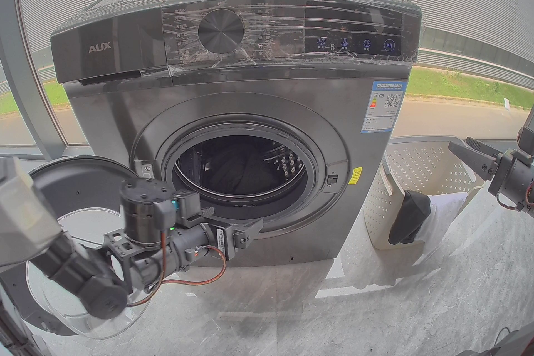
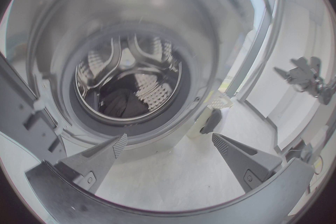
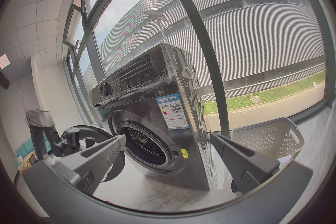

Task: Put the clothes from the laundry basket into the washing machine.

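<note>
Washing machine (image 1: 111,112): front loader. Door (image 1: 72,179) is swung fully open to the robot's left, and the left arm partly covers it. Drum (image 2: 154,91) holds a dark bundle (image 1: 239,171), low and toward the back. Can't tell what garment it is or how many.

Writing:
- logo lettering (image 1: 100,47) on the detergent drawer front
- blue-and-white label (image 1: 382,105) with a code square, upper right of the front
- small yellow sticker (image 1: 355,175) just beside the door latch

Control panel sits under wrinkled plastic film (image 1: 278,48). Dial (image 1: 221,30) is mid-panel, with lit blue icons (image 1: 356,44) to its right. Print beside the dial is too small to make out.

Laundry basket (image 1: 428,157): white, perforated, on the floor (image 1: 361,307) just right of the machine. Black garment (image 1: 410,217) hangs over its near rim, touching a white garment (image 1: 448,212). Rest of the basket's inside is hidden.

Left claw (image 2: 169,144): spread wide, empty, low in front of the door opening and facing the drum.

Right claw (image 3: 165,142): spread wide, empty, up in the air at the basket's right side, pointing toward the machine. The arm is cut off at the head view's edge.
</note>
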